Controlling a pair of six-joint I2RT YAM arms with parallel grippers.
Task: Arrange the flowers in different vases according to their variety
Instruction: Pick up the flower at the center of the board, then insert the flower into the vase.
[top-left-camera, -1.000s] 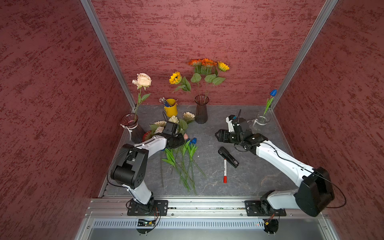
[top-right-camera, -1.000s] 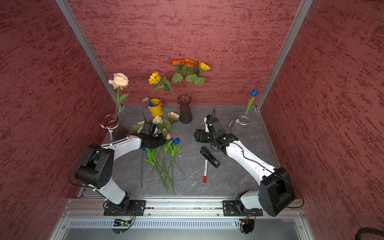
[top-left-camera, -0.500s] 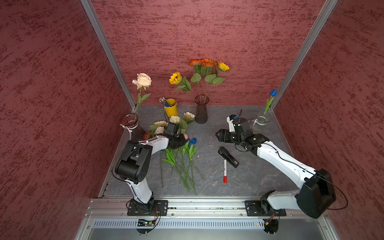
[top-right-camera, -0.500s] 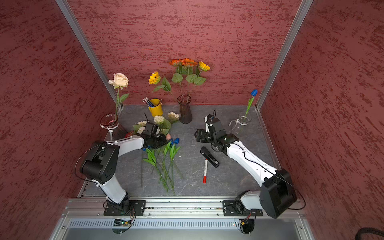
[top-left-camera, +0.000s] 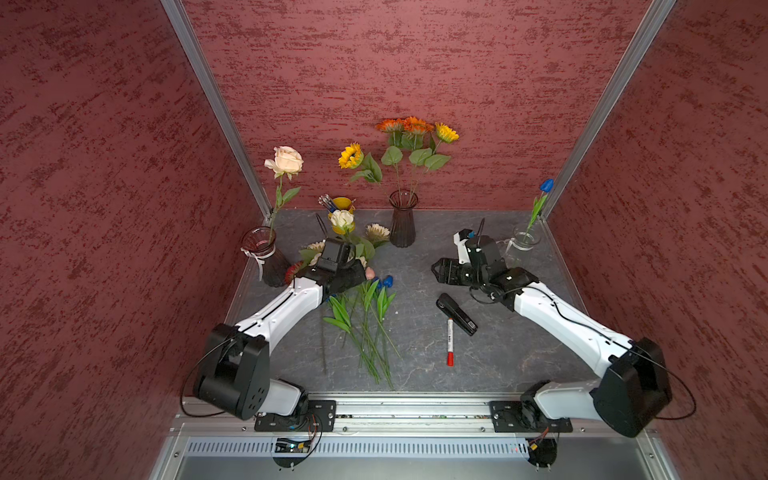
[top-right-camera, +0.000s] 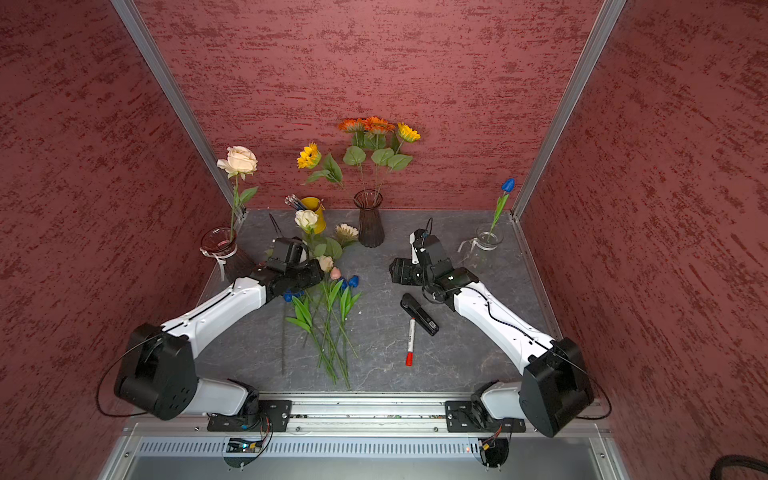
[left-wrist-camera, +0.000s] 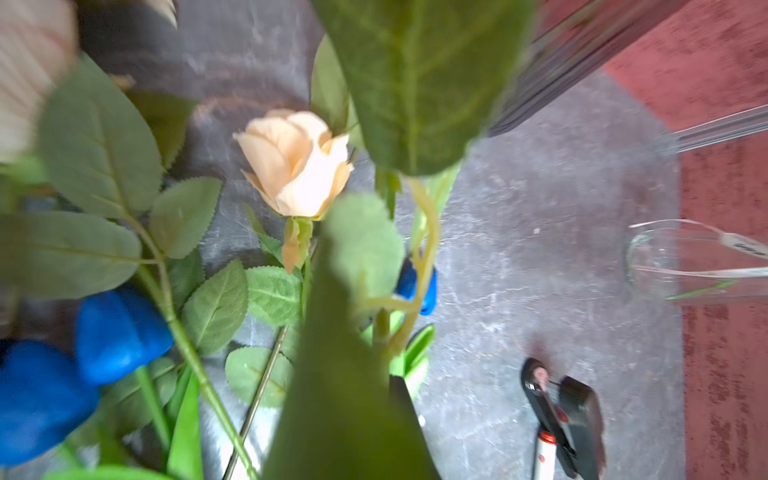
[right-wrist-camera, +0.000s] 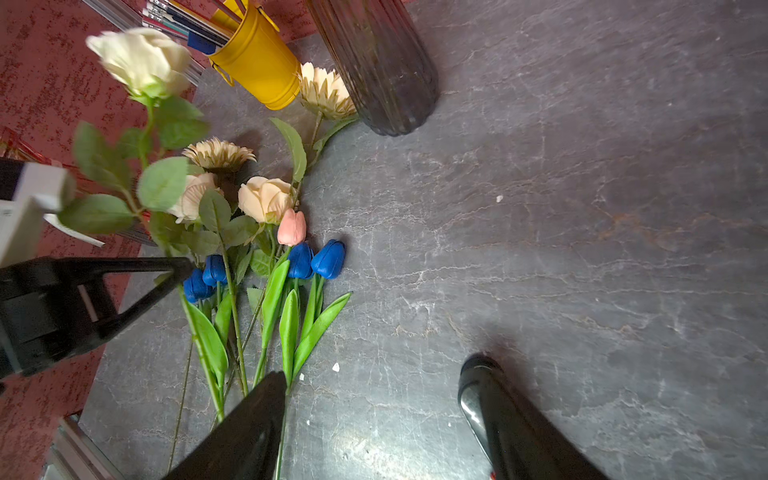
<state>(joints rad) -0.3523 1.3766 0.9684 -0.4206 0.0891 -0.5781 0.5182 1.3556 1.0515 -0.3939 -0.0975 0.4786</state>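
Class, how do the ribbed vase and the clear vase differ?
The ribbed vase is dark and tall; the clear vase is see-through and squat. The ribbed vase holds sunflowers, the clear vase one blue tulip. The clear vase wears a ribbon; the ribbed vase none. Both stand upright by the back wall.

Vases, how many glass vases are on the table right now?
3. The dark flared vase stands at the far left, the dark ribbed vase at the back centre, the small clear vase in the back right corner. None appears hidden.
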